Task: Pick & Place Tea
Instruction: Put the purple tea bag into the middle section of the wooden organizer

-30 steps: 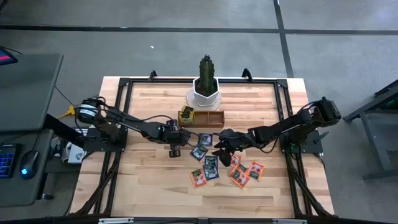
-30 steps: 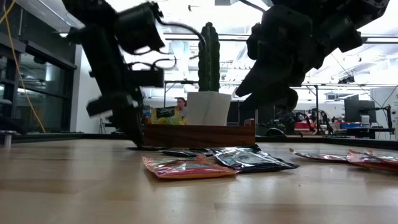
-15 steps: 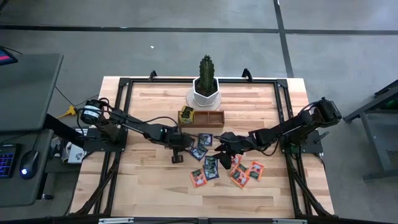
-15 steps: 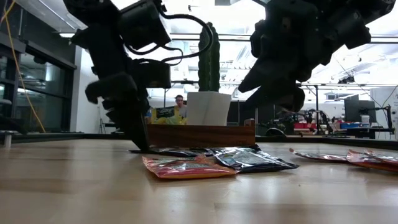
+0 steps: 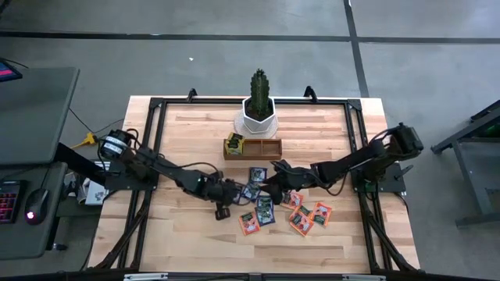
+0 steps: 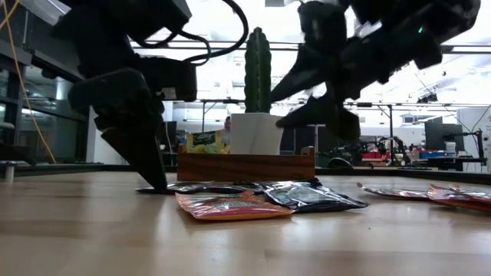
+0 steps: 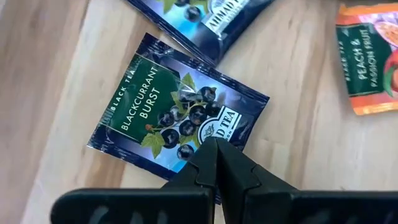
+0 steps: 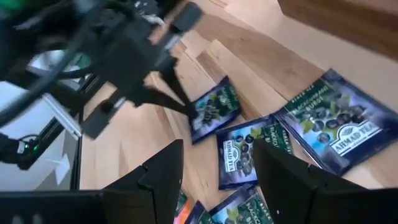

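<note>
counter (image 5: 187, 133): pale wooden top with a black frame round it, filling the middle of the high view.

left arm: reaches in from the left edge of the high view toward frame centre. its pincer (image 7: 216, 163) is down at the counter, fingers brought together to a point on the near edge of a dark sachet; shut but only resting there, holding nothing.

right arm: comes in from the right of the high view. its pincer (image 8: 214, 171) hangs above the sachet cluster, fingers spread apart and holding nothing.

potted cactus (image 5: 258, 105): upper centre of the high view, white pot, behind the tray.

wooden tray (image 5: 262, 148): just below the pot; a yellow sachet (image 5: 233, 144) sits in its left compartment.

loose tea (image 5: 285, 209): flat sachets scattered below the tray, centre to centre-right; orange ones (image 5: 311, 216) lower right, dark ones nearer centre.

blackcurrant sachet (image 7: 177, 118): the one that matters now. it lies flat, turned diagonally, its body stretching away from the left fingertips toward the upper left of the left wrist frame. the left pincer is plainly the nearer of the two; the tray lies above it in the high view, but i'd judge the left fingers stay shut and low by the sachets next, with no carry that way yet.
</note>
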